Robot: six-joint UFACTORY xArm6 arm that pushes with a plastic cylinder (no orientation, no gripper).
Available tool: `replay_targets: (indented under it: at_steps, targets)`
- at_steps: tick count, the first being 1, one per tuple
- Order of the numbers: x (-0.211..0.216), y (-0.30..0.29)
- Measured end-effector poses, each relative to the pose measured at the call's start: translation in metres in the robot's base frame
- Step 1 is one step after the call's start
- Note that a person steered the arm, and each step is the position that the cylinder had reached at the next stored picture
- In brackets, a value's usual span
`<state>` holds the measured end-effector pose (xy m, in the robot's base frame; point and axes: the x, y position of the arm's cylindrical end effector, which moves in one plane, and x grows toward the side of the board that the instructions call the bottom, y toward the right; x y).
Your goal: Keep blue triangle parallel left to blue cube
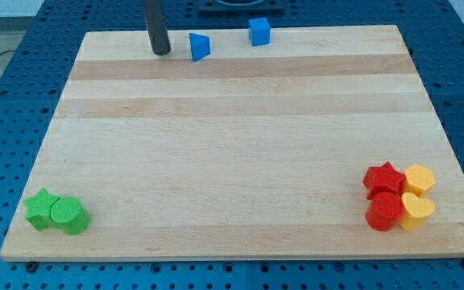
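Blue triangle (200, 47) near board's top edge (329, 31), blue cube (258, 31) rightward, my tip (161, 51) just left (no gripper)

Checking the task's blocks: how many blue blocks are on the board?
2, none seemingly hidden. The blue triangle is near the view's top, just right of my tip; the blue cube is further right, slightly higher.

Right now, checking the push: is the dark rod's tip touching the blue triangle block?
Apart: camera view shows bare wood between my tip and the blue triangle.
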<state>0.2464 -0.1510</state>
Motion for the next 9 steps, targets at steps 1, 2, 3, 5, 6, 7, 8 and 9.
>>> replay_targets:
  at_steps: [1, 2, 3, 5, 6, 7, 8, 9]
  targets:
    - [0.002, 0.0]
    - [0.018, -0.006]
    - [0.025, -0.005]
    - [0.018, 0.034]
    - [0.007, 0.061]
    - [-0.003, 0.091]
    - [-0.01, 0.106]
    - [-0.01, 0.09]
